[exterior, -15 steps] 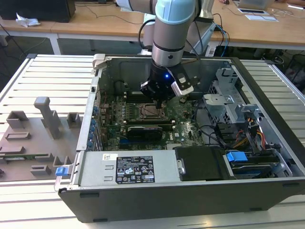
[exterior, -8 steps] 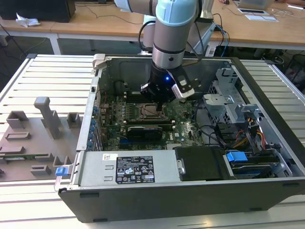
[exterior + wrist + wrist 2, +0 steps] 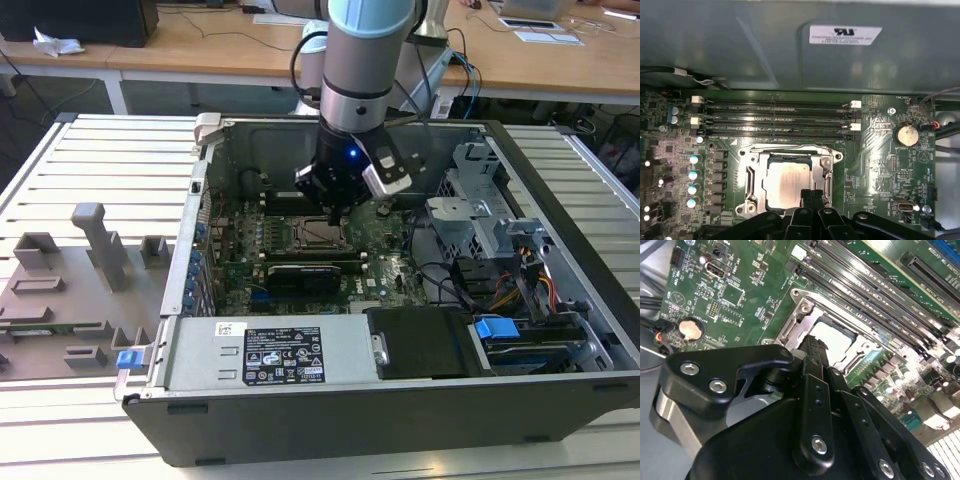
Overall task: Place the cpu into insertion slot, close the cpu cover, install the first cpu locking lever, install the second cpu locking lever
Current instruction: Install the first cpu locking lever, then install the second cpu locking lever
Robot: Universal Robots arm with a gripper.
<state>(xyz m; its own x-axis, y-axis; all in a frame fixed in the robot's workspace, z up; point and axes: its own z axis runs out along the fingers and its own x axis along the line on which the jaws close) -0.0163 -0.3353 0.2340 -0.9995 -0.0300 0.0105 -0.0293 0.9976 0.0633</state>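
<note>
Your tool [image 3: 811, 196] hangs low over the motherboard [image 3: 880, 150] inside the opened computer case [image 3: 300, 405], its black fingers [image 3: 812, 347] pressed together with nothing between them, the tips poised at the edge of the cpu [image 3: 786, 182]. In both wrist views you see the cpu, its dull silver top facing up, seated in the insertion slot [image 3: 747, 165], which sits just beside the long black memory slots [image 3: 775, 112]. The cpu cover [image 3: 827, 170] lies flat around the chip as a silvery frame, its square window showing the metal top; whether the levers along its sides are latched, you cannot tell.

In the exterior view, the arm [image 3: 360, 60] comes down from above into the middle of the case, with a blue light glowing at the wrist. A round coin battery [image 3: 906, 134] sits on the board well apart from the slot. The case rests on a slatted white table [image 3: 100, 160]; on the exterior view's left, grey moulded fixtures [image 3: 95, 250] stand on the table beside it. Toward the exterior view's right, a silver drive cage [image 3: 475, 215] and a bundle of coloured cables [image 3: 530, 290] fill the case's other end.
</note>
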